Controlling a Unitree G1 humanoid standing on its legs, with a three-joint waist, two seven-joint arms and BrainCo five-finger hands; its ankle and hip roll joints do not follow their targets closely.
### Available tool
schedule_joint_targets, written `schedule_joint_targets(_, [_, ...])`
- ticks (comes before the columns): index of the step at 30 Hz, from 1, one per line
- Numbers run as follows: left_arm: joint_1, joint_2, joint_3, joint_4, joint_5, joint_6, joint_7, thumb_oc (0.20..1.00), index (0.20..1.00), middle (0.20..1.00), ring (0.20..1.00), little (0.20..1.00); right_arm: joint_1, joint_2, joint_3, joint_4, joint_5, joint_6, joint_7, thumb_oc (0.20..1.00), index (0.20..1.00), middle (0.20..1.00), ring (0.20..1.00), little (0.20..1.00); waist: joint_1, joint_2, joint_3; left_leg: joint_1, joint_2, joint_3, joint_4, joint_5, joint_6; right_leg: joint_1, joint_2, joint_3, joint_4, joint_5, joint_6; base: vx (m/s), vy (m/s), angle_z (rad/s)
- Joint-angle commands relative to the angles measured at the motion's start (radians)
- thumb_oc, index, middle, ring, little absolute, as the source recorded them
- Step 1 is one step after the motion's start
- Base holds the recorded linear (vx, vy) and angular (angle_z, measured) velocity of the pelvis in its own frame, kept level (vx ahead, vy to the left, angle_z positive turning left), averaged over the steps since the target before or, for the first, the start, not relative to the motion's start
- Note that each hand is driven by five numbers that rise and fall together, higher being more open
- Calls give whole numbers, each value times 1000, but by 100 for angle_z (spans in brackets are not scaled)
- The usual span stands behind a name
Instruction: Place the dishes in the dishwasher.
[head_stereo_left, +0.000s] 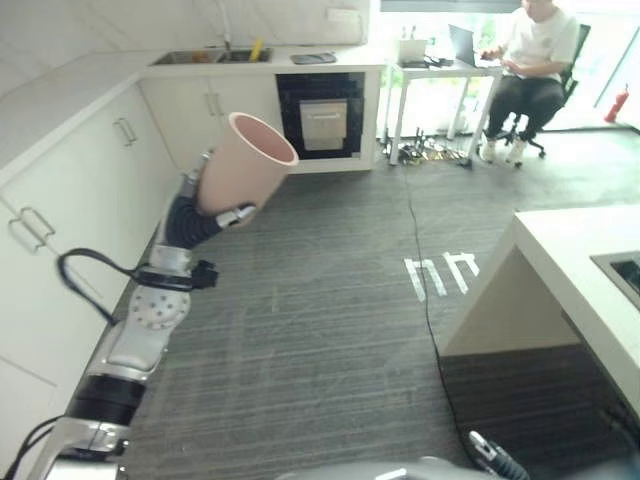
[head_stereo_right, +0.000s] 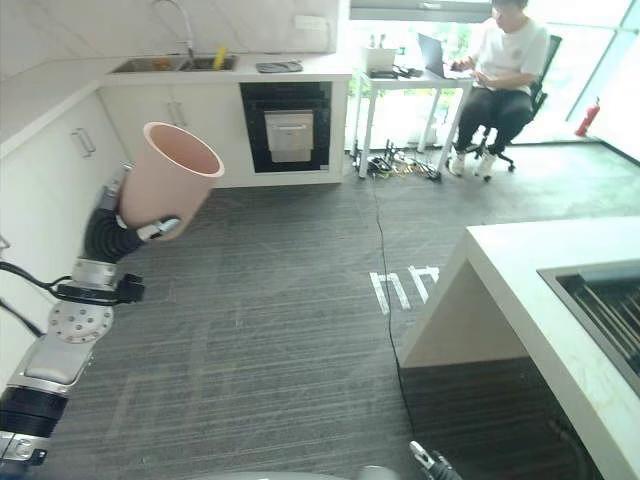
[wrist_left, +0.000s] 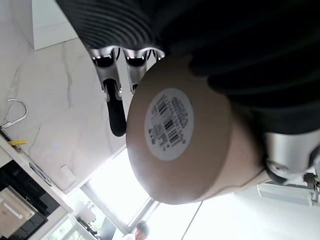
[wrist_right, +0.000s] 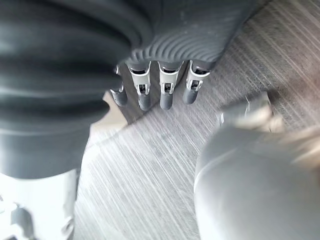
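the kitchen runs along my left as white cabinets (head_stereo_left: 60, 190) under a pale counter (head_stereo_right: 40, 95), with a sink (head_stereo_right: 175, 64) at the far corner and a dark built-in appliance (head_stereo_right: 290, 125) beside it that could be the dishwasher or an oven; i can't tell which, and its door looks closed. grey striped floor (head_stereo_left: 320, 300) lies open between me and it. an island (head_stereo_right: 540, 290) stands on my right, and at the far end a person (head_stereo_left: 535, 60) sits at a desk (head_stereo_left: 440, 70), well apart from my path. the dish in hand is a pink cup (head_stereo_left: 245, 165), raised in front of me and tilted so its open mouth faces up and toward the far wall. my left hand (head_stereo_left: 215, 215) grips it, fingers and thumb curled round its lower wall; in the left wrist view its labelled base (wrist_left: 170, 125) sits just past my palm. my right hand (wrist_right: 160, 95) hangs low over the floor with fingers relaxed and straight, holding nothing. i judge this as the carrying step: the cup is picked up but well away from any rack. next i need to close the gap to the dishwasher, find or open its door with the free hand, and keep the grip firm so the tilted cup doesn't slip.
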Motion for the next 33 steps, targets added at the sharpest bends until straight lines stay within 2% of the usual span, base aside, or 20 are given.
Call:
schedule_joint_targets(1, [-126,4,21,1,16,23,17,200,200,200,200,200,-30,1,12,9,6,5,9,1000,1000,1000,1000,1000,-69,12,-7,57,42,-33,-7,-52,-45,124,-7,-60,-277,194,11,15,-66,84])
schedule_joint_targets(5, [-86,8,34,-42,10,49,2,200,200,200,200,200,-52,4,37,26,-9,24,35,1000,1000,1000,1000,1000,-36,14,-21,52,56,-16,-7,-46,-64,173,-7,-89,-357,192,4,2,-100,33])
schedule_joint_targets(9, [-58,7,41,-63,3,51,-39,200,200,200,200,200,-71,14,59,17,63,25,7,1000,1000,1000,1000,1000,-16,14,-28,43,65,-9,-1,-36,-76,196,3,-98,-393,196,-4,-12,-115,20])
schedule_joint_targets(11, [-61,13,33,-63,6,46,-57,200,200,200,200,200,-73,8,49,9,74,21,4,1000,1000,1000,1000,1000,-25,14,-26,45,72,33,23,-39,-84,205,2,-107,-406,202,-6,-4,-28,20])
schedule_joint_targets(12, [-80,9,19,-68,-2,57,-81,200,200,200,200,200,-66,0,40,-3,84,22,-1,1000,1000,1000,1000,1000,-46,11,-18,35,97,119,75,-48,-103,215,-7,-128,-418,210,-7,-21,35,20])
schedule_joint_targets(13, [-89,4,10,-66,-4,60,-88,200,200,200,200,200,-61,-6,35,-6,93,19,-2,1000,1000,1000,1000,1000,-53,9,-13,26,113,144,96,-45,-119,220,-14,-138,-423,217,-6,-30,64,99])
schedule_joint_targets(16, [-98,7,13,-45,-14,59,-106,200,200,200,200,200,-79,-27,20,23,130,28,17,1000,1000,1000,1000,1000,-46,18,-11,18,136,92,69,-24,-131,217,-21,-126,-413,211,-9,9,191,65])
schedule_joint_targets(18, [-106,7,3,-32,-34,59,-126,200,200,200,200,200,-78,-23,10,24,117,51,40,1000,1000,1000,1000,1000,-57,31,-21,41,154,113,-2,5,-139,219,-30,-149,-407,200,-5,35,226,-38])
schedule_joint_targets(26, [-133,-26,-28,-25,-35,87,-132,200,200,200,200,200,-57,8,56,63,89,100,145,1000,1000,1000,1000,1000,-58,27,-60,43,146,140,-7,-23,-134,210,-69,-181,-438,225,33,19,58,1])
schedule_joint_targets(33, [-152,-25,-38,-27,-17,96,-123,200,200,200,200,200,-65,8,67,75,84,112,163,1000,1000,1000,1000,1000,-65,21,-73,52,140,167,-7,-37,-118,200,-68,-164,-438,233,36,6,-47,-13])
